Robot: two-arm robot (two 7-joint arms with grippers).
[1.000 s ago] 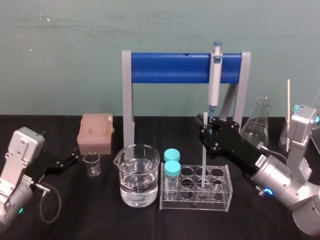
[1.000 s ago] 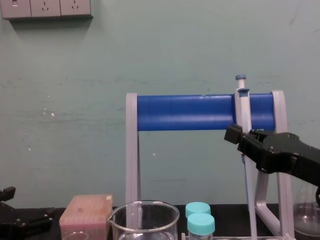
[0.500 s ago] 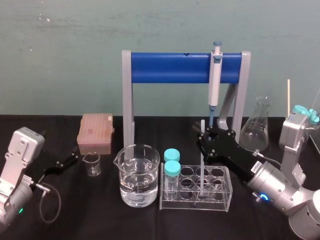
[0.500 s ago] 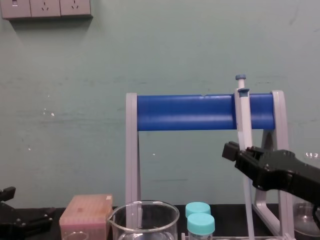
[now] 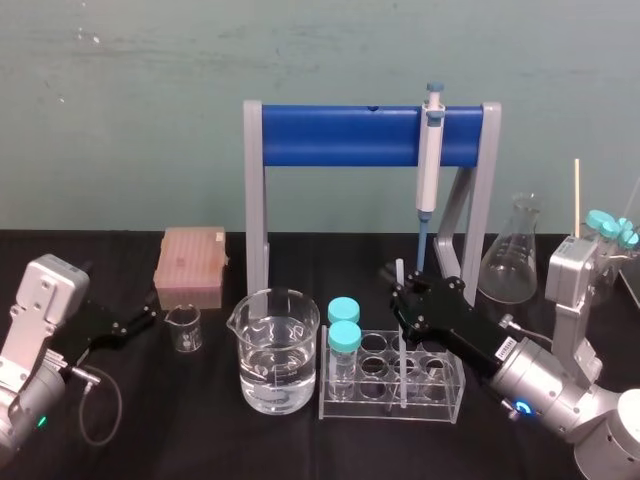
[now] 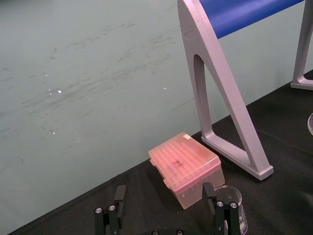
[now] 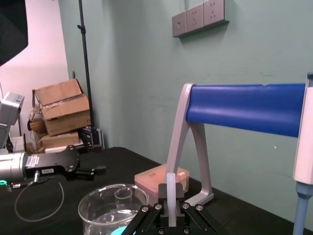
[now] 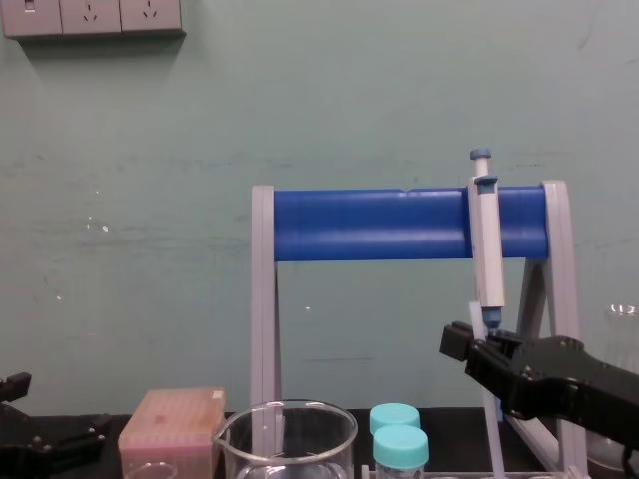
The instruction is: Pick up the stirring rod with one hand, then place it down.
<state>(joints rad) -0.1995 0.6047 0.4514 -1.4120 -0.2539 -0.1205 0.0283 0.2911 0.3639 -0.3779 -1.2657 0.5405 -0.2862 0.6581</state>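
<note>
At the bench [image 5: 250, 445] centre-right, the right pincer [image 5: 404, 298] was clamped on the rod [image 5: 399, 272]. It gripped high up the rod, so a short stub stood above the pincer. The rod stood near upright. Its lower length ran down into the clear rack [image 5: 445, 388], in a middle well; which row could not be told. From the right wrist, the rod [image 7: 170, 188] showed squeezed in the closed pincer [image 7: 170, 206]. From the chest, the right pincer [image 8: 461, 347] hung just below the pipette [image 8: 487, 239].

Two blue-capped tubes [image 5: 343, 325] stood in the rack's left end, apart from the rod. The beaker [image 5: 278, 350], part full of clear liquid, sat just left of the rack. Behind stood the stand [image 5: 345, 136] with its blue bar, the pipette [image 5: 431, 150] hanging from the bar's right end. A flask [image 5: 508, 258] stood at the back right.

At the bench's left side, the left pincer [image 5: 148, 312] lay low with its fingers spread and nothing between them. From the left wrist, the open left pincer [image 6: 164, 193] faced the pink tip box [image 6: 186, 169]. The small beaker [image 5: 184, 328] sat just right of the left pincer, not touching it.
</note>
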